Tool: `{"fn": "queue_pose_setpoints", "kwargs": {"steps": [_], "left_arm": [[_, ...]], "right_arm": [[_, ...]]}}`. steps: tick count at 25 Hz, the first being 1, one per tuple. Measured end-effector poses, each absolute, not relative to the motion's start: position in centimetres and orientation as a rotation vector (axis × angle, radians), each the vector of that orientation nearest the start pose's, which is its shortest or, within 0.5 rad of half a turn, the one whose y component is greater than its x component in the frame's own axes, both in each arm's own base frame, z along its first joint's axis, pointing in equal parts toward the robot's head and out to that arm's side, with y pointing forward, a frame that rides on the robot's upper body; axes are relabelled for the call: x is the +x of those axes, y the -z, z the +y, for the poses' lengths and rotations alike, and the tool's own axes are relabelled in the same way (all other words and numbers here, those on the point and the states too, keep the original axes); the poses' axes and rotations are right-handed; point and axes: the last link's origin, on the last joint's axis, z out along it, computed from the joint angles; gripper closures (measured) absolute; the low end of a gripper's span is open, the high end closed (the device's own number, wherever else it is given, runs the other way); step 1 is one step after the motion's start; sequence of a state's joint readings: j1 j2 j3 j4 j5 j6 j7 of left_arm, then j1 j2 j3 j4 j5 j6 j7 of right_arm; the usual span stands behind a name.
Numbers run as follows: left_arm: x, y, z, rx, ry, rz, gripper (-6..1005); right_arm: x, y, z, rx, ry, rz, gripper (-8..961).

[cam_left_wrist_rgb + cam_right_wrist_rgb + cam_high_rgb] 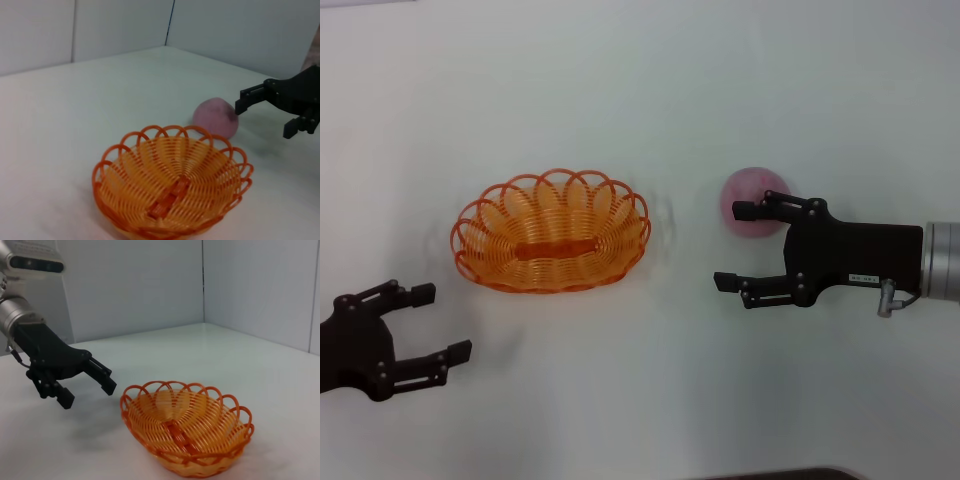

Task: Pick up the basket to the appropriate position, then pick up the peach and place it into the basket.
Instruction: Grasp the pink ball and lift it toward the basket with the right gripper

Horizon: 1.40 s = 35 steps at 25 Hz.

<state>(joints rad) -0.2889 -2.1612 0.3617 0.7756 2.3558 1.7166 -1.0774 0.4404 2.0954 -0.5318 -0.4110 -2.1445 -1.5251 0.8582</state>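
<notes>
Evidently the right tool (732, 246) hangs wide open, one finger level with the peach (752, 203) just beside it, not yet lined up to grasp. Empty, the basket (552, 232) sits beyond its fingertips; the left tool (440, 322), also spread, waits near it.

peach (752, 202) partly behind right hand (735, 246), left arm seemingly cropped at edge

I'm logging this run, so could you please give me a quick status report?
Left gripper open, idle near the basket. Right gripper open beside the peach, not gripping. Basket upright on the table, empty. Nothing in the way.
</notes>
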Motion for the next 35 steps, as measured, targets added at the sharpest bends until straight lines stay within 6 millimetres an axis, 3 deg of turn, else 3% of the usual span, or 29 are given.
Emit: {"fn": "queue_pose_setpoints", "kwargs": {"steps": [13, 23, 35], "left_arm": [[-34.9, -0.1, 21.9, -2.670, 0.477, -0.460, 181], [-35.0, -0.2, 21.8, -2.684, 0.462, -0.458, 186], [-35.0, -0.3, 21.9, -2.667, 0.465, -0.463, 185]], "right_arm": [[31.1, 4.5, 26.9, -2.734, -0.634, 0.373, -3], [31.1, 4.3, 26.9, -2.739, -0.641, 0.374, -3], [30.2, 1.5, 28.0, -2.770, -0.674, 0.768, -3]]}}
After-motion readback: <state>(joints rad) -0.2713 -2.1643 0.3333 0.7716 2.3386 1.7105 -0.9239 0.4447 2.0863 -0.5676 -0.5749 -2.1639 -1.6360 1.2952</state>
